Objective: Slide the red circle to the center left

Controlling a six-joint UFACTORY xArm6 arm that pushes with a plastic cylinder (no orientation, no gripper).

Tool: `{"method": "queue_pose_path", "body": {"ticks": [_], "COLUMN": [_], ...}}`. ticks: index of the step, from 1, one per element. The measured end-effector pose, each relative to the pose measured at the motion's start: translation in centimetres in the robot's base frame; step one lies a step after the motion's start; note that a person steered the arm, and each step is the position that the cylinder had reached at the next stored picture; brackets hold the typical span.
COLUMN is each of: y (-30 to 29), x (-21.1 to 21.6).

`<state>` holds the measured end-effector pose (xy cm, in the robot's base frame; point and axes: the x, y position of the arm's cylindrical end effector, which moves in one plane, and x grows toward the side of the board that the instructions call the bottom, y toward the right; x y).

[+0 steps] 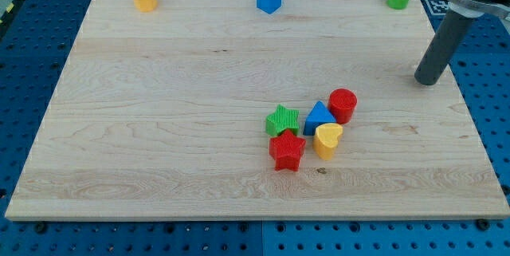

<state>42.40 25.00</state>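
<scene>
On the wooden board point(159, 128), the red circle point(343, 104) sits at the right edge of a five-block cluster near centre-bottom, touching the blue triangle point(319, 118). The tip point(428, 80) stands bare, holding nothing, well apart to the circle's upper right. Eight blocks in all; one red circle.

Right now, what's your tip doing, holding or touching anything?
My tip: no jaws, holds nothing; touches no block, up and to the view's right of the red circle.

Blue perforated surface point(486, 136) around board point(159, 128)
</scene>
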Motion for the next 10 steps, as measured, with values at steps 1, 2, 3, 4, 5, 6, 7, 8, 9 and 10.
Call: {"method": "queue_pose_path", "body": {"ticks": [1, 2, 3, 4, 5, 6, 7, 8, 9, 10], "y": [0.5, 1.8, 0.6, -4.5, -10.1, -14.6, -18.4, -23.2, -28.1, -30.0], "x": [0.6, 2.9, 7.0, 8.1, 7.3, 4.3, 1.8, 1.6, 0.9, -3.0]}}
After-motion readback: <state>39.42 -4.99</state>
